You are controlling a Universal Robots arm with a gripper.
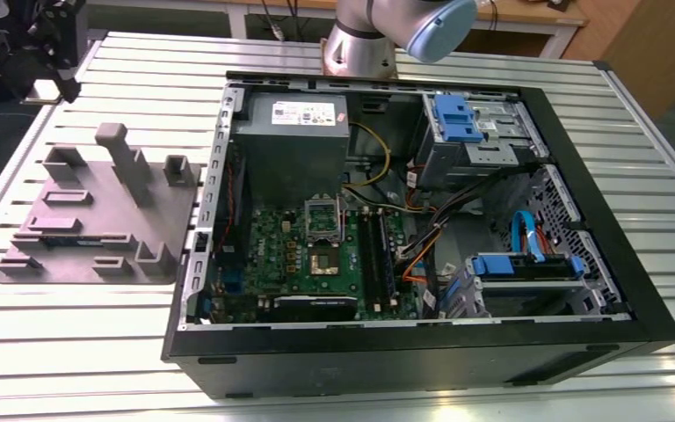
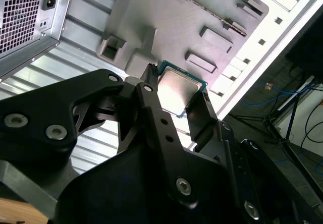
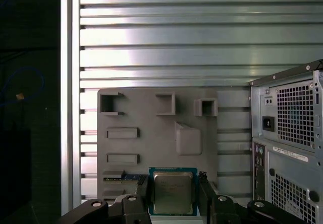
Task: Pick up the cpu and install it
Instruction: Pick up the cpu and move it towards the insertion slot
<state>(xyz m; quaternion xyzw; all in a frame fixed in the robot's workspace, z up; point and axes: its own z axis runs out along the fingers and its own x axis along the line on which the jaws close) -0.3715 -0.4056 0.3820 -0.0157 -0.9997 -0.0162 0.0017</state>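
**Step in hand.** Pick-up is complete and transfer is under way. In both wrist views the gripper (image 3: 173,179) has its fingers (image 3: 143,193) clamped on two opposite edges of the cpu (image 3: 173,192). The metal top of the cpu faces the camera. The cpu hangs clear above the tray (image 3: 151,133) and does not touch it. The tray lies well below the cpu in the second wrist view, where the cpu (image 2: 179,90) sits between the two dark fingers.

**What installation calls for.** By judgement, the cpu must reach the socket (image 1: 323,257) on the motherboard (image 1: 314,281) inside the case (image 1: 408,352). The case stands just beside the tray, to the exterior view's right of it. The cpu must be level and square to the socket before it is lowered. The grip must not let it twist. From here it cannot be told whether the socket frame is fully open.

**Containers.**
- Tray (image 1: 91,237): on the slatted table (image 1: 80,352). Moulded posts and pockets. One thin strip (image 3: 123,177) lies in a slot near an edge. The other pockets look vacant.
- Case: side open. It holds the motherboard, the power supply (image 1: 291,132), drive bays with blue latches (image 1: 460,114) and loose cables (image 1: 431,237).
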